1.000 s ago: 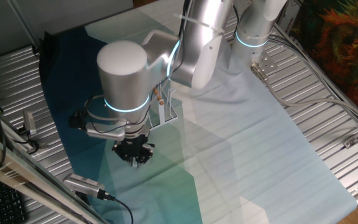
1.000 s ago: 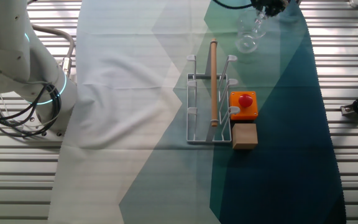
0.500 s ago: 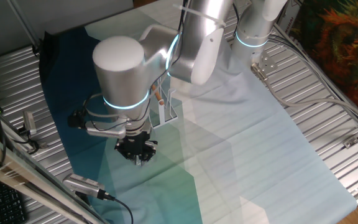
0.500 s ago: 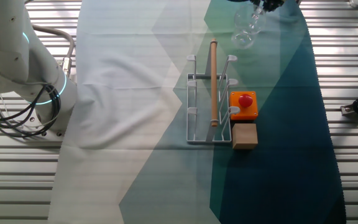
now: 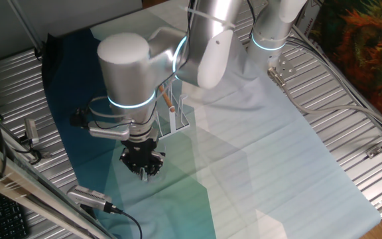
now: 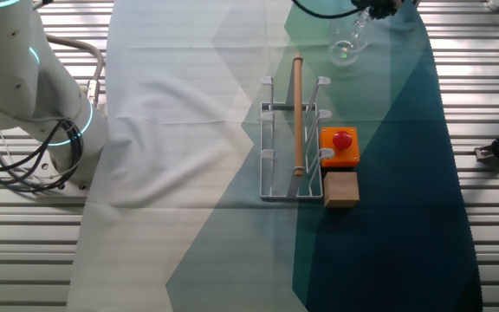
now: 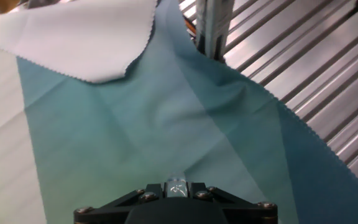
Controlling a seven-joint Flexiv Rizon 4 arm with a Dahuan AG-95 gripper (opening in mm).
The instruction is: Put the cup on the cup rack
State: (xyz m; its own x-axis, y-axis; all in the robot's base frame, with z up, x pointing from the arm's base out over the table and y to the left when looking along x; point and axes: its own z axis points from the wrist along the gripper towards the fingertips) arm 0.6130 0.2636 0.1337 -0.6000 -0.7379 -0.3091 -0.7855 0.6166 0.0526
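small clear glass mug pinched in two-finger gripper | white peg rack at 7 o'clock | risk: slick glass slips, clips peg

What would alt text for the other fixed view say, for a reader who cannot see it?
At the top edge, the gripper holds a clear glass cup tilted above the teal cloth. Below it stands the white cup rack with a wooden rod along it, beside an orange box and a brown block.
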